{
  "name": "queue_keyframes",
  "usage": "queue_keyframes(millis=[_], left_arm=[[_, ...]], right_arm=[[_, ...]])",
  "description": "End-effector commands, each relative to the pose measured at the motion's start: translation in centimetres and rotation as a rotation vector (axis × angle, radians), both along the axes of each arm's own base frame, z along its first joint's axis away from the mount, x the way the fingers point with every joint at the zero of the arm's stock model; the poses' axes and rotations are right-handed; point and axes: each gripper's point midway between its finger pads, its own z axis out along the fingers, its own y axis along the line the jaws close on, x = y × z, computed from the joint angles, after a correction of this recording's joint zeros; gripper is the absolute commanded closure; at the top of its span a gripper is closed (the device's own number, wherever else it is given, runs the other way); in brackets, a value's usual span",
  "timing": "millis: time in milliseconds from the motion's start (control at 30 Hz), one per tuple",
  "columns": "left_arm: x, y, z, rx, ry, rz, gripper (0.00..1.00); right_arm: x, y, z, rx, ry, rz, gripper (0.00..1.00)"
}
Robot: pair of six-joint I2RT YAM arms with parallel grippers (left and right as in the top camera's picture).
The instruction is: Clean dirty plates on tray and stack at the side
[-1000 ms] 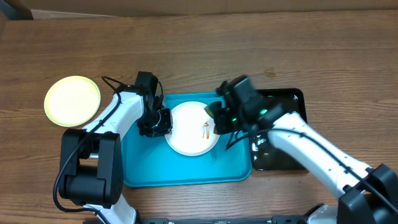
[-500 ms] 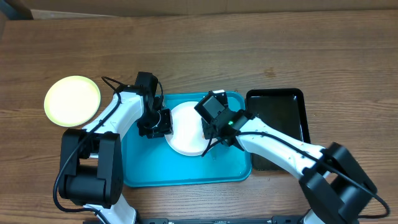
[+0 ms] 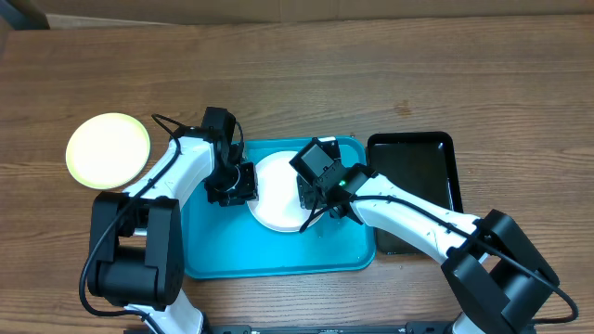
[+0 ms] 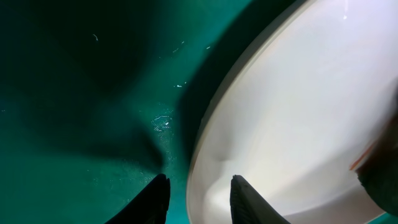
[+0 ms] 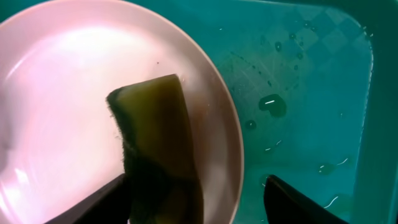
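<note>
A white plate lies in the blue tray. A pale yellow-green plate sits on the table to the left. My left gripper is at the white plate's left rim. Its jaws stand apart astride that rim, one finger over the tray and one over the plate. My right gripper hovers over the plate's right side, open wide. A dark green sponge stands on the plate against the right gripper's left finger. The other finger is well clear of it.
A glossy black tray lies just right of the blue tray, under my right arm. Water drops dot the blue tray floor beside the plate. An orange-brown smear shows on the plate.
My right arm came down onto the white plate with the sponge, then its jaws opened. My left arm stayed at the plate's left rim.
</note>
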Motion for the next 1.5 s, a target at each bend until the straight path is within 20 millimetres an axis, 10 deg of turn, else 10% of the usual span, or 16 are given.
queue_keyframes(millis=[0, 333, 533, 833, 1133, 1267, 1467], left_arm=[[-0.3, -0.3, -0.5, -0.004, 0.019, -0.005, 0.66], [-0.3, -0.3, -0.5, -0.004, 0.019, -0.004, 0.66], [-0.2, -0.3, -0.5, -0.002, 0.014, -0.005, 0.66], [-0.2, -0.3, -0.5, -0.002, 0.012, -0.005, 0.66], [-0.2, -0.3, -0.5, -0.002, 0.012, -0.005, 0.66], [-0.2, -0.3, -0.5, -0.002, 0.014, -0.005, 0.66], [-0.1, -0.3, -0.5, -0.002, 0.011, -0.005, 0.66]], right_arm=[[0.3, 0.4, 0.5, 0.014, -0.018, -0.007, 0.42], [1.1, 2.1, 2.0, 0.073, -0.052, 0.009, 0.41], [0.8, 4.0, 4.5, 0.143, -0.022, 0.051, 0.62], [-0.9, 3.7, 1.0, 0.092, 0.046, 0.07, 0.92], [-0.5, 2.9, -0.5, 0.033, 0.038, 0.049, 0.92], [0.3, -0.8, -1.1, -0.131, -0.006, -0.046, 0.91], [-0.2, -1.1, -1.3, -0.101, 0.059, -0.061, 0.69]])
